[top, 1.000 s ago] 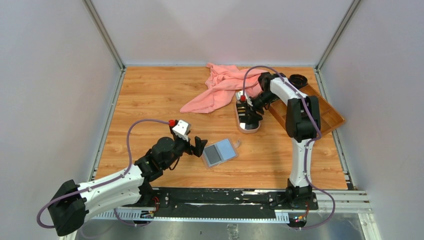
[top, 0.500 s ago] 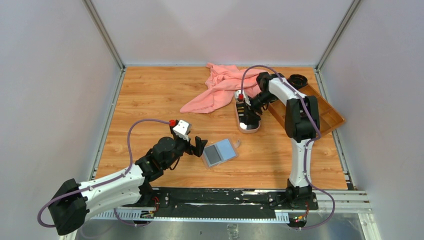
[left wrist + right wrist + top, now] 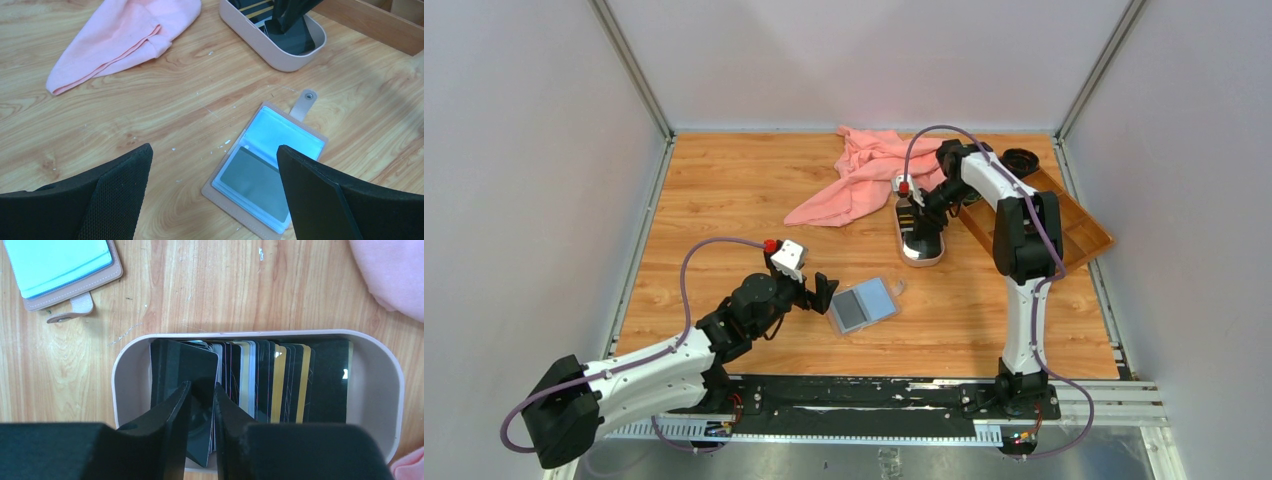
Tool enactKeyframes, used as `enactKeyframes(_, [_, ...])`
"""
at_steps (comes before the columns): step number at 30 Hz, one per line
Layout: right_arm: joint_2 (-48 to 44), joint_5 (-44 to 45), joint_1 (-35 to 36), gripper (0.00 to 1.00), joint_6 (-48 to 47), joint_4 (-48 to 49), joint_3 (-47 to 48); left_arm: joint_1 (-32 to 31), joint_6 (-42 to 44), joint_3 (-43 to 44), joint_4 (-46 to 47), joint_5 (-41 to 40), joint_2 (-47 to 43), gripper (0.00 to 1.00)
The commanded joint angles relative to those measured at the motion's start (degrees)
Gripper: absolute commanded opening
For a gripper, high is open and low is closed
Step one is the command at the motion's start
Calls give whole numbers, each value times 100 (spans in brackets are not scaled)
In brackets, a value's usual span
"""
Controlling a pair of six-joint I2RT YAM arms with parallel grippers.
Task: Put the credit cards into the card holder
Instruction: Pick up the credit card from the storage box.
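Observation:
The card holder [image 3: 864,303] lies open on the table, pinkish-tan with clear blue sleeves, and one dark card [image 3: 255,180] sits in a sleeve. It also shows in the right wrist view [image 3: 60,270]. My left gripper [image 3: 819,290] is open and empty, hovering just left of the holder [image 3: 270,165]. Several credit cards [image 3: 270,385] stand on edge in an oval pink-rimmed tray [image 3: 921,258]. My right gripper [image 3: 201,390] is down in the tray [image 3: 125,390], closing on a tilted black credit card [image 3: 200,365] at the left end of the row.
A pink cloth [image 3: 864,175] lies behind the oval tray. A brown compartment tray [image 3: 1074,225] stands at the right wall, with a black round object [image 3: 1021,158] at its far end. Metal rails border the table.
My right gripper has risen slightly and shifted toward the far side over the oval tray, closing on the card. The left arm and the card holder have not moved.

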Motion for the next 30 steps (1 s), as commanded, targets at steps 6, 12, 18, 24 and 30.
enactKeyframes(6, [131, 94, 43, 15, 131, -28, 245, 36, -10, 60, 177, -108, 41, 100])
enactKeyframes(12, [126, 90, 7, 7, 235, -29, 350, 38, -10, 60, 177, -108, 42, 100])
enactKeyframes(18, [22, 6, -60, 6, 250, -33, 365, 37, -9, 60, 177, -97, 50, 100])
enactKeyframes(24, [-86, -96, -104, 5, 242, -54, 354, 39, -10, 60, 177, -99, 51, 100])
enactKeyframes(30, [-162, -166, -169, 4, 214, -171, 409, 36, -8, 60, 177, -99, 48, 100])
